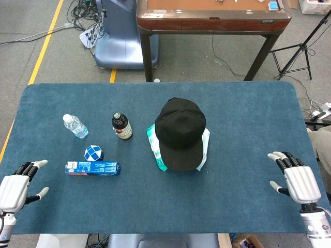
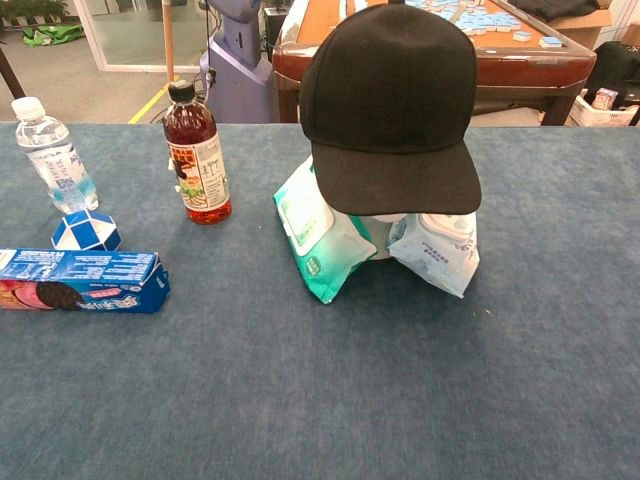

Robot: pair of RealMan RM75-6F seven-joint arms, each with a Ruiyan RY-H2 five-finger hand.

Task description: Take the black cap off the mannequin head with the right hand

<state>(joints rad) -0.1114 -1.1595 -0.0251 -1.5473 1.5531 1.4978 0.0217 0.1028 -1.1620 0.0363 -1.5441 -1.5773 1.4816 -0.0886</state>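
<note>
You have a plain black cap [image 2: 388, 100] over green-and-white and pale blue-white wipe packs [image 2: 322, 238], all on the blue-teal table cloth [image 1: 232, 206]. Your bottle [image 2: 197, 160] holds reddish-brown liquid under a black lid, beside a blue-and-white patterned ball [image 2: 86, 231]. The cookie box [image 2: 82, 281] is blue, and both hands [image 1: 297, 181] are white with black fingers.

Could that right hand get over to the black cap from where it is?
Probably yes. The right hand hovers open above the table near its edge, and only bare blue cloth lies between it and the black cap. The wipes packs sit under the cap, not in the way.

Blue table [image 1: 243, 206] bears water bottle [image 1: 75, 126]; syrup bottle [image 1: 121, 126]; cookie box [image 1: 93, 168]; perhaps wipes packs [image 2: 320, 235].
</note>
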